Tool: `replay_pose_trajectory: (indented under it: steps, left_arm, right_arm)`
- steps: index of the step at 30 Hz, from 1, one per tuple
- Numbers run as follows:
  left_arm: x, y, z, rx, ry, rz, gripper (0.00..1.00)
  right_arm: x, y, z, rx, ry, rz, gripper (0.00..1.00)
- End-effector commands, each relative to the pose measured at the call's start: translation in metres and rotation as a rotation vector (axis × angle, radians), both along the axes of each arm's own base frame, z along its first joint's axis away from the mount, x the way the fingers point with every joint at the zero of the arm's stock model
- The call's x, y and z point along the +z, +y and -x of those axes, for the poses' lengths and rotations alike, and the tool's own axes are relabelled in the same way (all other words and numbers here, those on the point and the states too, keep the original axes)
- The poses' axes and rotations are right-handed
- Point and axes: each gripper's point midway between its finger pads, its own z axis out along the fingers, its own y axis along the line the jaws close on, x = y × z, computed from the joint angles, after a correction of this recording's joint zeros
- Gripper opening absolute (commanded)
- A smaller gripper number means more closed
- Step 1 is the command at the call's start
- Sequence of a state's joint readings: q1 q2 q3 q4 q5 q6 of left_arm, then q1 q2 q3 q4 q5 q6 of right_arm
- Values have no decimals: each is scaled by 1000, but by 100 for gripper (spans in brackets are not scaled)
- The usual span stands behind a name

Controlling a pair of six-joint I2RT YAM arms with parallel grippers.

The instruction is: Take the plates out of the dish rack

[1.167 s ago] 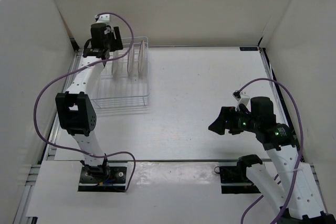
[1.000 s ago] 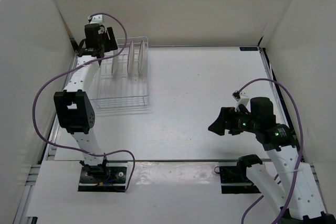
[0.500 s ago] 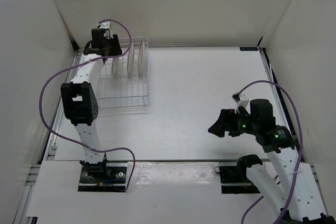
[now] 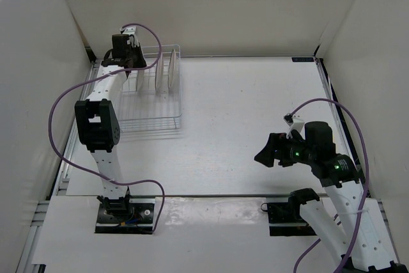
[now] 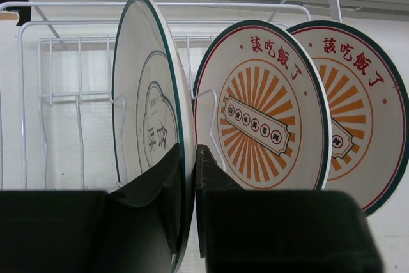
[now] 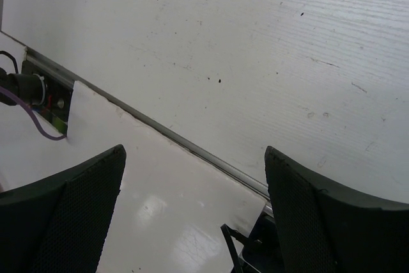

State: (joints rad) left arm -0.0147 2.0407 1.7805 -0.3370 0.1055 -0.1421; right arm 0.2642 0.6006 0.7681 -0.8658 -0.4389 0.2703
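Observation:
The white wire dish rack (image 4: 150,123) stands at the table's far left. In the left wrist view its wires (image 5: 64,22) hold three upright plates. The nearest plate (image 5: 150,107) is pale with a dark green rim and a faint printed mark. Behind it stand two plates with orange sunburst patterns (image 5: 262,113) (image 5: 367,119), which show edge-on from above (image 4: 160,71) (image 4: 171,70). My left gripper (image 5: 187,151) (image 4: 130,62) is shut on the nearest plate's rim, one finger on each face. My right gripper (image 6: 195,151) (image 4: 265,151) hangs open and empty over the table's near right.
White walls enclose the table on three sides; the rack sits close to the left wall and back corner. A metal rail (image 6: 192,148) marks the table's front edge below my right gripper. The purple cable (image 4: 64,103) loops beside my left arm.
My left gripper has come in over the rack's first plate and its fingers have closed onto that plate's rim. The right arm has hardly moved.

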Motion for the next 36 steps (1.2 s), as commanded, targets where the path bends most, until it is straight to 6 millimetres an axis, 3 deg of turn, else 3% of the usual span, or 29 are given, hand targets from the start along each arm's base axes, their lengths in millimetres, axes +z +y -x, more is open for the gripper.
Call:
replay_pose_trajectory:
  steps: [1,4,6,8,16,17,20,23,24,26,27,29,30,31,33,36]
  left_arm:
    - [23,4,-3,-6,-50,-9,21]
    - [29,3,-2,-13,-66,-15,14]
    - [35,3,-1,-14,-74,-16,3]
    - [38,4,0,-18,-76,-23,0]
    - [67,5,6,-33,-131,-50,0]
    - [80,4,9,-40,-156,-51,0]
    - [94,4,15,-40,-190,-54,0]
    - [119,11,26,-1,-242,-72,0]
    - [140,12,36,14,-293,-76,0]
    - [151,17,43,48,-320,-85,0]
    - [171,17,59,56,-364,-86,0]
    - [164,16,68,69,-380,-75,0]
    - [195,19,83,95,-461,-70,0]
    - [182,19,87,100,-445,-65,0]
    - [201,18,101,105,-499,-65,0]
    - [213,9,119,79,-529,-73,0]
  right_arm:
    - [-1,-1,-2,2,-33,10,90]
    - [0,-1,-3,2,-38,11,90]
    - [0,-1,-3,4,-37,11,90]
    - [-1,-1,-4,1,-34,10,90]
    - [1,0,-4,6,-44,5,90]
    - [0,-1,-4,2,-40,7,90]
    - [0,0,-3,6,-37,5,90]
    - [2,0,-4,8,-43,4,90]
    - [2,0,-5,7,-47,4,90]
    - [2,0,-4,7,-41,3,90]
    - [3,0,-4,8,-43,3,90]
    - [3,1,-4,7,-44,2,90]
    - [3,0,-4,7,-41,2,90]
    - [2,1,-4,9,-40,2,90]
    - [4,1,-3,13,-44,-4,90]
    - [4,2,-3,15,-45,-5,90]
